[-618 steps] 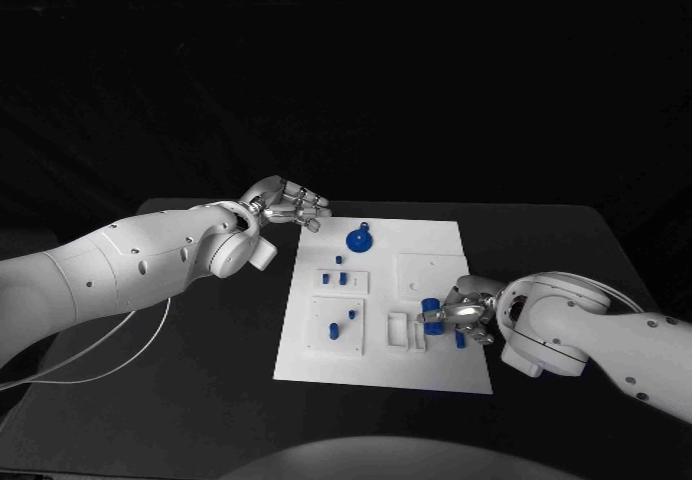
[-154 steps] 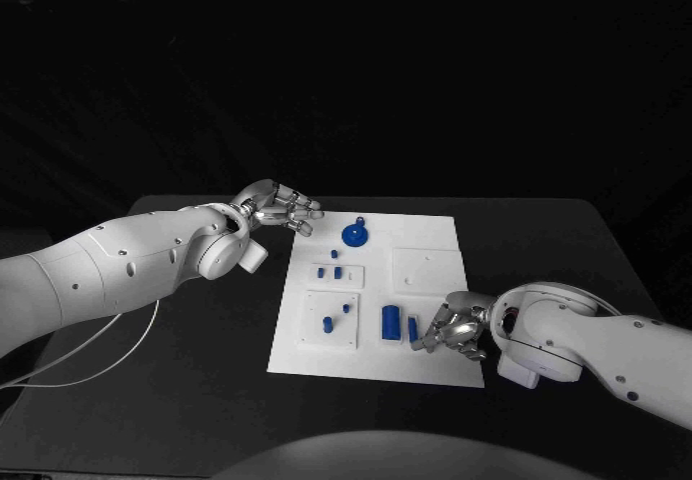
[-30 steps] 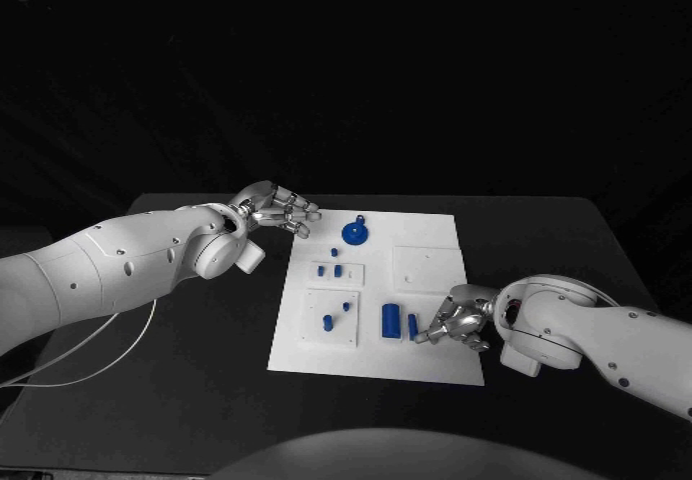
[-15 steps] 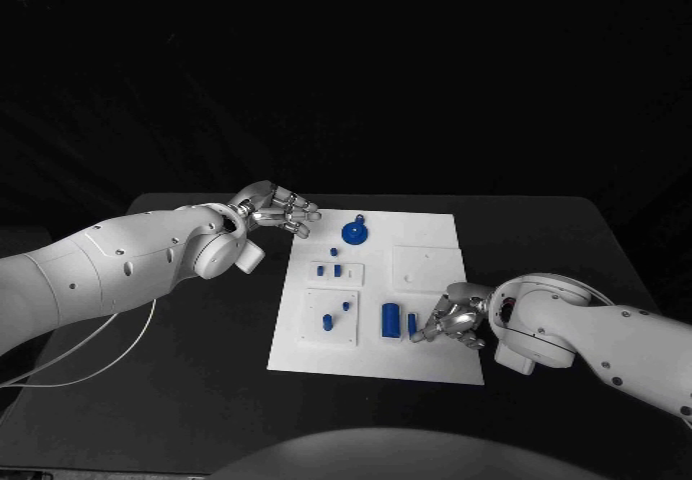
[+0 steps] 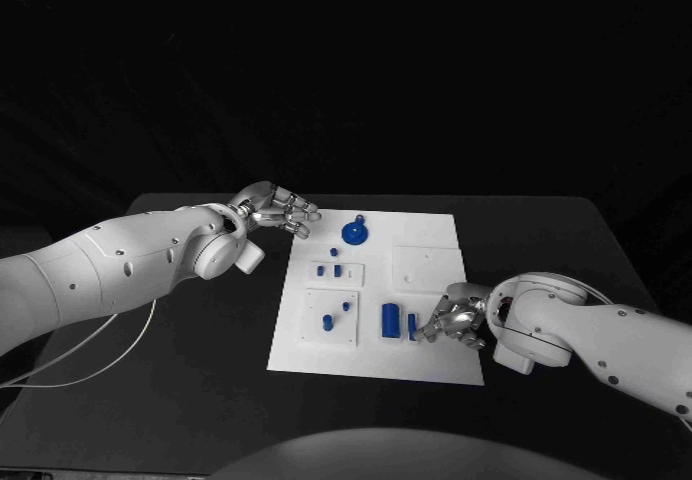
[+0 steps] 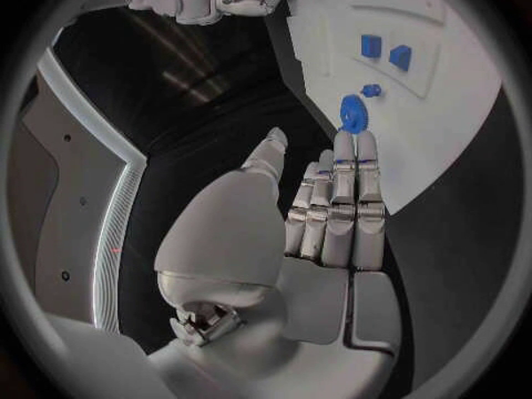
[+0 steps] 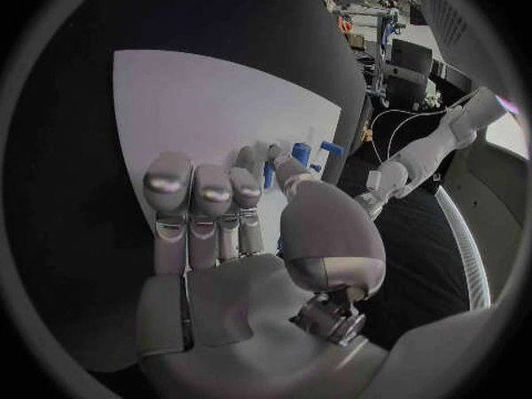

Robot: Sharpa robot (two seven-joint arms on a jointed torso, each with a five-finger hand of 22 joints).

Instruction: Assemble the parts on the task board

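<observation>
— Moved since? Barely; the right hand (image 5: 456, 322) has edged away from the board's (image 5: 433, 235) middle.
— Fingers?
— Curled over a small blue part (image 5: 413, 325); grip, I cannot tell. Left hand (image 5: 278, 208) empty, spread beside the far corner.

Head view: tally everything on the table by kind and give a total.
task board: 1
blue parts in sight on it: 8 (round part, small cylinder just below it, upper pair, lower pair, large cylinder, slim bar)
hands: 2 (left hand, right hand)
Total: 11
</observation>
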